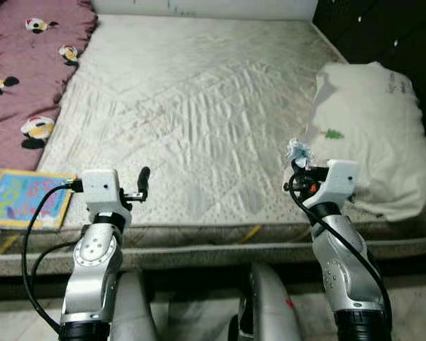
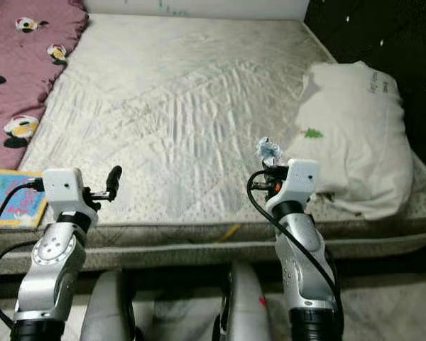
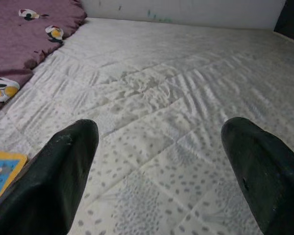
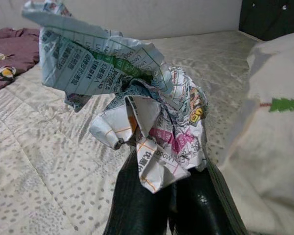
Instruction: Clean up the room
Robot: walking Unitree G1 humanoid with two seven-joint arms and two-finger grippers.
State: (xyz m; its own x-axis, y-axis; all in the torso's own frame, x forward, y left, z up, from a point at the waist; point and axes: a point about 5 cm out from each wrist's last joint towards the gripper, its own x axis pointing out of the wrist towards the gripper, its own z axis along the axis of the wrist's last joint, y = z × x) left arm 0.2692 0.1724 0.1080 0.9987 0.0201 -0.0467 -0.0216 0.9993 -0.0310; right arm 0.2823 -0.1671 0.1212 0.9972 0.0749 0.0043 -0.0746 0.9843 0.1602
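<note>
A crumpled wad of printed paper (image 4: 137,112) is pinched in my right gripper (image 4: 169,196), which is shut on it. In the eye views that gripper (image 1: 297,165) hovers over the mattress's near right part, just left of the white pillow (image 1: 373,131), with the paper (image 1: 297,150) sticking up from its tips. My left gripper (image 1: 143,182) is held over the near left edge of the bed. Its two black fingers (image 3: 54,181) stand wide apart with only the dotted mattress (image 3: 176,107) between them.
A maroon blanket with cartoon prints (image 1: 28,71) covers the far left of the bed. A colourful picture book (image 1: 25,199) lies at the near left corner. A dark headboard (image 1: 390,28) stands at the far right. The bed's front edge (image 1: 213,238) runs just before my arms.
</note>
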